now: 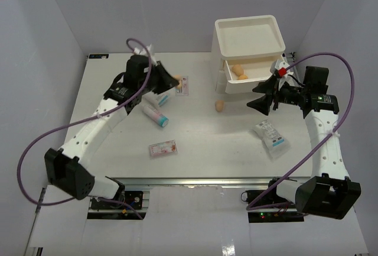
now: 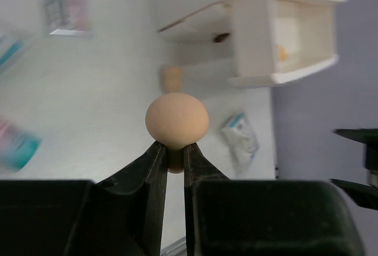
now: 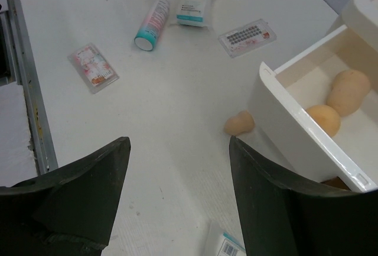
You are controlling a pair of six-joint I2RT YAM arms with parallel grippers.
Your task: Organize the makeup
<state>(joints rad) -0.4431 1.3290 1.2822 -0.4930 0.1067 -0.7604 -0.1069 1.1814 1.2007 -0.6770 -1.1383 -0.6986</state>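
Left hand point(image 2: 175, 151) is clamping a tan sponge point(image 2: 176, 120) above the surface point(image 1: 207, 141), right hand point(image 3: 179, 146) is hovering, fingers apart, beside the open drawer point(image 3: 289, 120); next move probably needs carrying the sponge into it.

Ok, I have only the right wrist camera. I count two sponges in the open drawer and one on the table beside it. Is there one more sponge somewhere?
Observer: Yes, one more sponge. The left gripper is shut on it, with the jaws pinching its lower end.
Operator: Good. At the bottom edge of my picture I see only a printed corner of something. What is it?
Observer: It is part of a clear blue-and-white packet. It lies on the table, toward its right side.
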